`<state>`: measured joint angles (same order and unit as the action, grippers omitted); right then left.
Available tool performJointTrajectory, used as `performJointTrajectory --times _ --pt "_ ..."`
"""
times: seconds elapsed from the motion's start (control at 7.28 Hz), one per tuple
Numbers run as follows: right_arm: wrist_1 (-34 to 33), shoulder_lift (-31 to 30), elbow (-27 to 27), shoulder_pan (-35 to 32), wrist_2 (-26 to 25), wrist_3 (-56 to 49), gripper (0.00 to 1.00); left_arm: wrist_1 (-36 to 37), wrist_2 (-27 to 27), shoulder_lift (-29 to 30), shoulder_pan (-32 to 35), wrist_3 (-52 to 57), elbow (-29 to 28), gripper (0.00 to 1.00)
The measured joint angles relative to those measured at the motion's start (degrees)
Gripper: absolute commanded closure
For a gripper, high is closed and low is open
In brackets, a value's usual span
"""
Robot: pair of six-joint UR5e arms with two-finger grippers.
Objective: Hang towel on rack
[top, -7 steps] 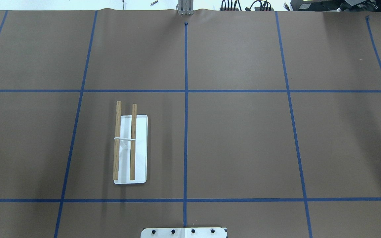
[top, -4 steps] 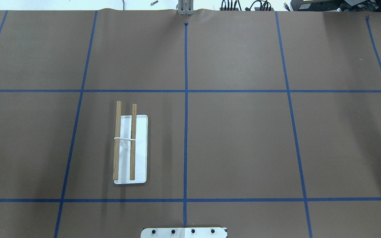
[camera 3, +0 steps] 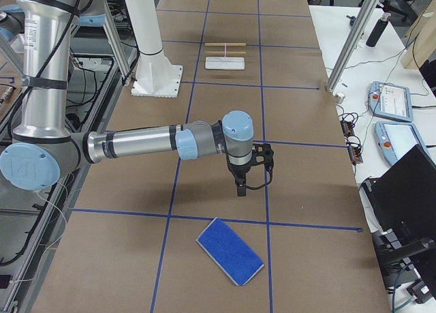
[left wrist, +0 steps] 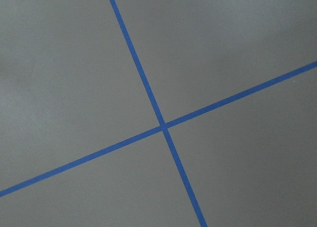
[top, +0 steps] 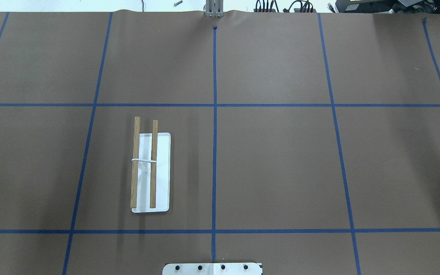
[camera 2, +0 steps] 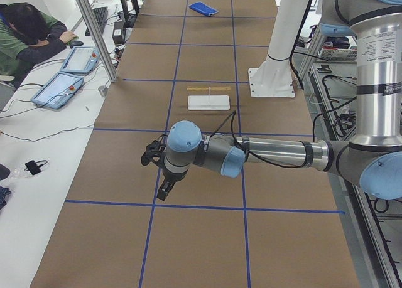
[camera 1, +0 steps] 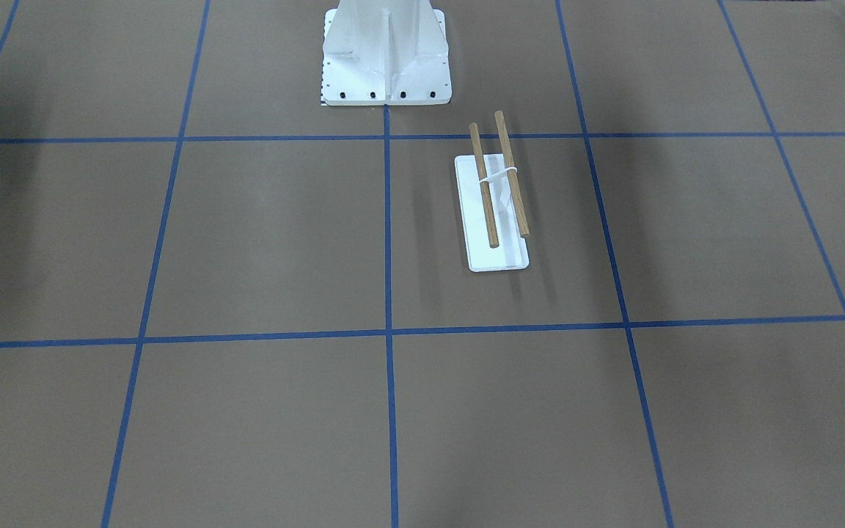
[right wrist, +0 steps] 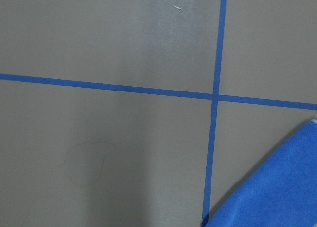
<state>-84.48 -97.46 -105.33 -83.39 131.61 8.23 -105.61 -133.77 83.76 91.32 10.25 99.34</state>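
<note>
I'm seeing the left hand [camera 2: 157, 175] only in the side view from the robot's left. It is hanging over the bench [top: 281, 172] on a long, outstretched arm, and from there I cannot tell whether it is clenched or released. The right hand [camera 3: 253, 171] is likewise showing only in the side view from the robot's right, pointing down above a tape crossing, and again I cannot tell its state. The overhead and front-facing views are catching neither arm.

1 towel [camera 3: 230, 251] is lying flat on the bench at the robot's right end, near the right hand but apart from it. The right wrist camera is catching only 1 corner of it [right wrist: 277, 187], cut off by the frame's lower right edge. From the far side view it is showing as a small blue patch [camera 2: 203, 8]. The overhead and front-facing views are cropping it out altogether.

1 rack [top: 162, 172] is standing on the robot's left half of the bench, near the white pedestal [camera 1: 386, 51]. Its 2 wooden rods [top: 135, 162] are lying parallel and bare, with 1 thin white support crossing them. In both side views the rack is too small for detail.

The left wrist camera is showing only brown bench and 2 crossing tape lines.
</note>
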Motion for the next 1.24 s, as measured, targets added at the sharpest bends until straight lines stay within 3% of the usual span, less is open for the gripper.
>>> performJointTrajectory --times 0.14,0.69,1.24 --pt "3.14 -0.04 2.78 1.21 -1.42 0.04 0.00 -0.02 0.00 0.00 -0.03 -0.03 -0.02 0.02" --pt "27.58 0.57 22.71 6.40 -2.33 7.77 0.03 0.05 0.00 0.00 -0.17 -0.06 -0.03 0.02" --pt "31.13 -0.66 25.61 9.21 -2.10 15.42 0.10 0.06 -0.15 0.00 -0.26 -0.06 -0.05 0.02"
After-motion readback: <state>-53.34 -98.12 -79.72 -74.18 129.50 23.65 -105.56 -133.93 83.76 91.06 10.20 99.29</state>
